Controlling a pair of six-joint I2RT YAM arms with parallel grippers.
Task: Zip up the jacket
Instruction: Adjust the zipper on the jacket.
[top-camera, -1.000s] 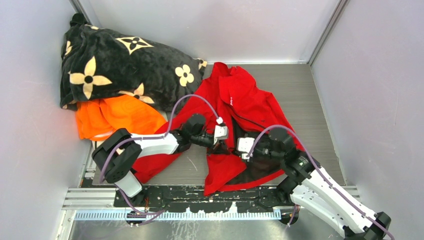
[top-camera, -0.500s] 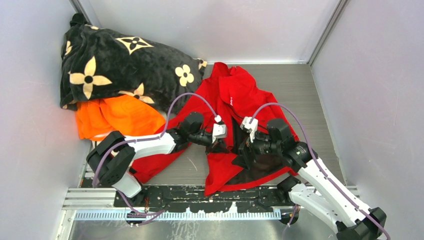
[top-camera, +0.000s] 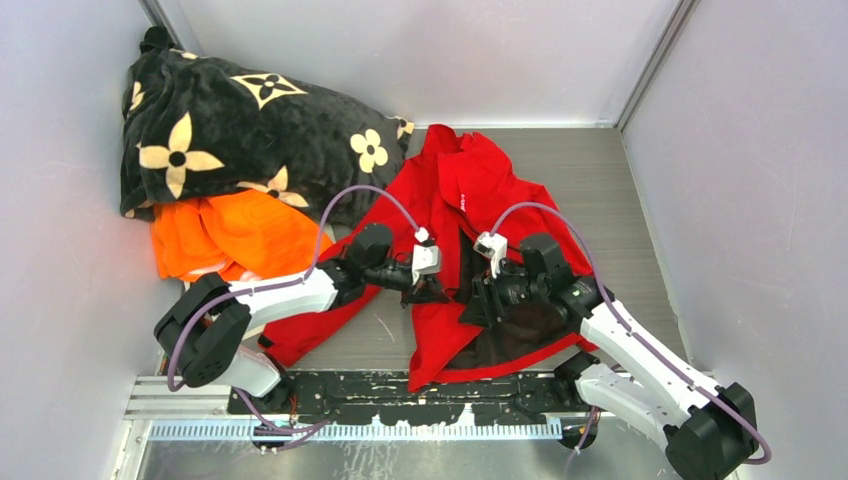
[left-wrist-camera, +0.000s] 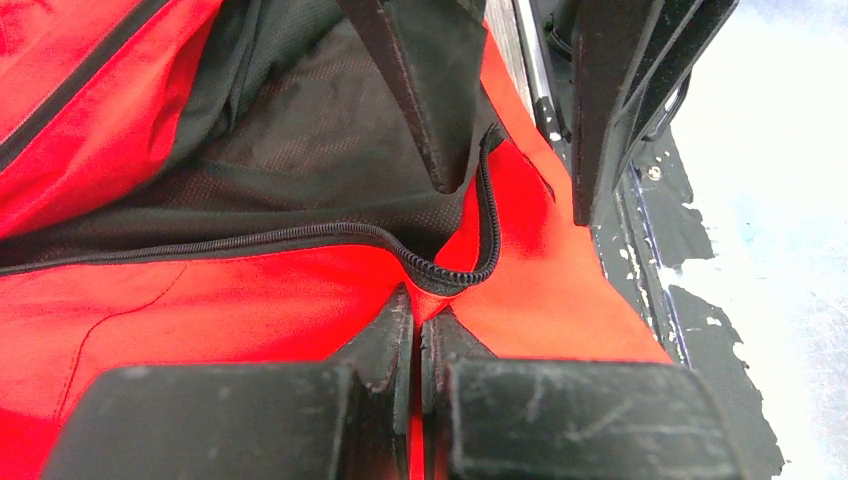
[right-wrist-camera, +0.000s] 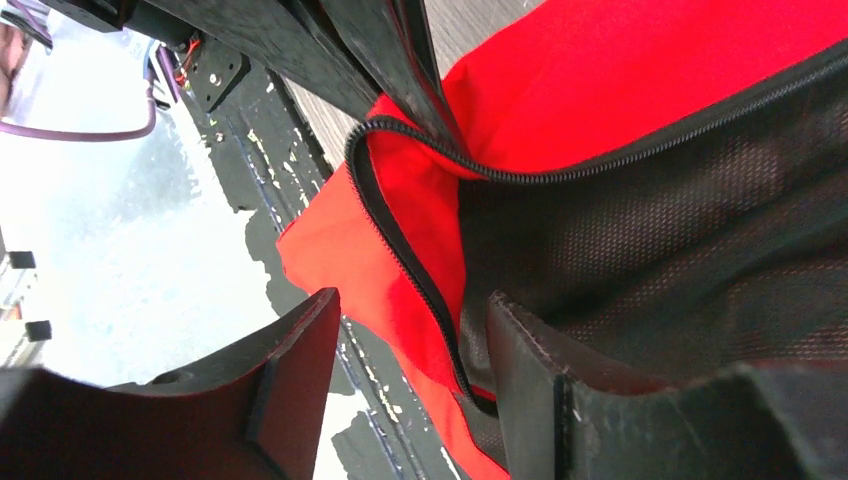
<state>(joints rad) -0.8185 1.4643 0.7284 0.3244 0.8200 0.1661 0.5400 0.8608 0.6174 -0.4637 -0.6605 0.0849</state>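
1. Only from above: jacket (top-camera: 470, 200) spread open, unzipped, on the table (top-camera: 620, 190), dark lining up, just beside an orange garment (top-camera: 230, 232) and a flowered blanket (top-camera: 230, 130).
2. Only from the left wrist: left claw (left-wrist-camera: 415, 315) pinched tight on the jacket's red front edge, right below the zipper's (left-wrist-camera: 300, 237) curl.
3. Only from the right wrist: right claw (right-wrist-camera: 410, 310) gaping, zippered hem corner between its spread fingers, gripping nothing.

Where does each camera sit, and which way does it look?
Top external: above and behind the arms, looking down; both arms show, left gripper and right gripper over the jacket.
Left wrist: looks along its shut fingers, which pinch the jacket beside the zipper.
Right wrist: looks past its open fingers at the lining.
Shared: both wrist views show the bent zipper.
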